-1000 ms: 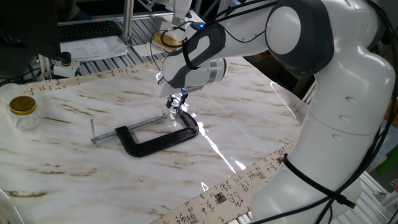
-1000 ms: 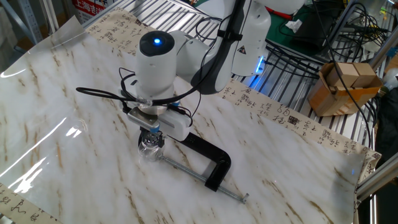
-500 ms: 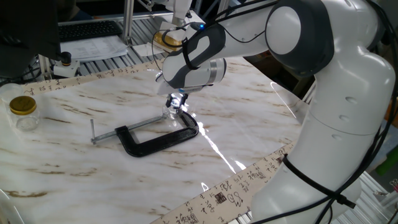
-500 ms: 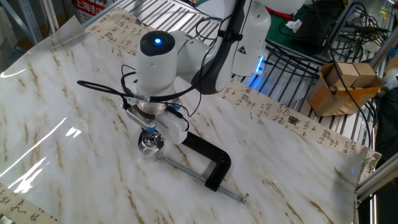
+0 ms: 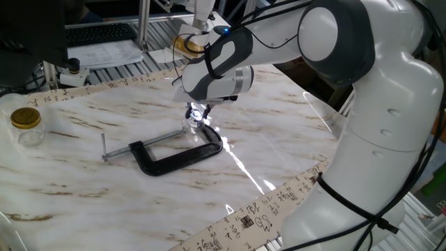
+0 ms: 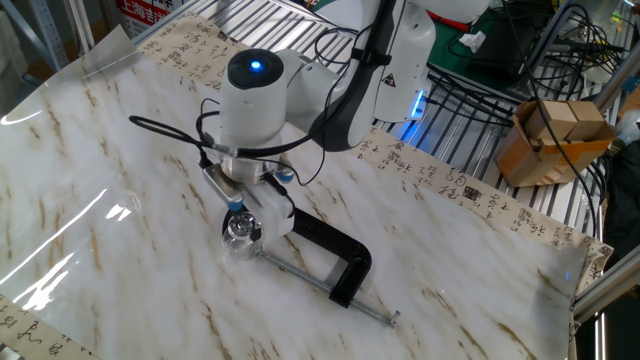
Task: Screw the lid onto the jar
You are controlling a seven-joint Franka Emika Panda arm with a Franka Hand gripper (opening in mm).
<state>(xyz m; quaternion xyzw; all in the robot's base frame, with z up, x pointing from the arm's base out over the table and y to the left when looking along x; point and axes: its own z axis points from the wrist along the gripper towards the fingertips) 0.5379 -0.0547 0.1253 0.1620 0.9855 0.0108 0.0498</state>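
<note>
A black C-clamp (image 5: 178, 155) lies flat at the centre of the marble-patterned worktop (image 5: 83, 188), its screw handle pointing toward the left of the frame. At the far left edge stands a clear jar with a gold lid (image 5: 26, 125). A cardboard box (image 6: 552, 138) sits off the worktop at the right of the other fixed view.

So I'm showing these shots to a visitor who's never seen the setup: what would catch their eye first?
Most striking is the big white robot arm bending over the marble-patterned table, its gripper closed on a tiny clear jar at mid-table. Beside the jar lies a black C-clamp. At the far left edge stands a larger jar with a gold lid.
</note>
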